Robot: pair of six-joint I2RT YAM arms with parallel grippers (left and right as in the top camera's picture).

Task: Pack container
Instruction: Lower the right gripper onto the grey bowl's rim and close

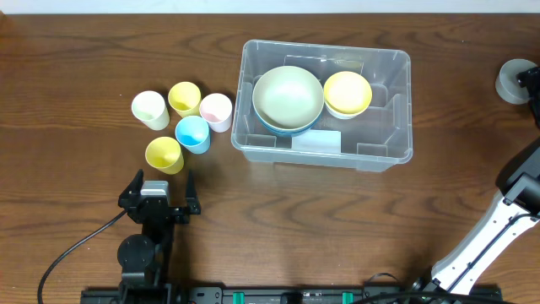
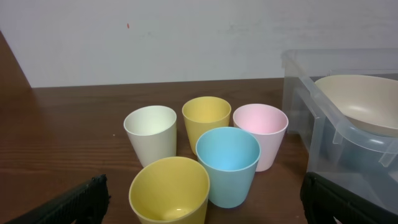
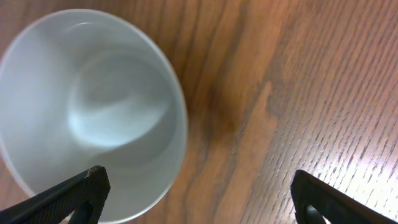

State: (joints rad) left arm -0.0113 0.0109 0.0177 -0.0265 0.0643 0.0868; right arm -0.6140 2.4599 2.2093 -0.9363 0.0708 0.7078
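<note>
Container [image 1: 325,44]: clear bin, right of centre on the desk [image 1: 76,51]. Its long axis runs left to right in my overhead view, with a pale label [image 1: 316,141] on the near wall. Contents: green bowl [image 1: 288,95] stacked on a blue one, yellow bowl [image 1: 347,91] just beside it; near right corner free.

Left gripper [image 1: 162,181]: spread wide, holding nothing, well above the desk. Five cups stand just ahead of it, left of the container: near yellow cup [image 1: 164,154] closest, then blue cup [image 1: 192,133], white cup [image 1: 149,108], far yellow cup [image 1: 184,97] and pink cup [image 1: 216,111]. I judge this arm the nearer one for them; the carry would run to its right, over the container's short left wall.

Right gripper [image 3: 199,186]: spread wide, holding nothing, above a grey cup [image 3: 87,106] that sits to one side of the gap, not centred.

Views: my left wrist camera shows all five cups upright, mouths up, close together. Overhead alone shows the bin's free space, and the grey cup at the far right, well apart from the container. Right wrist camera alone shows that cup empty.
</note>
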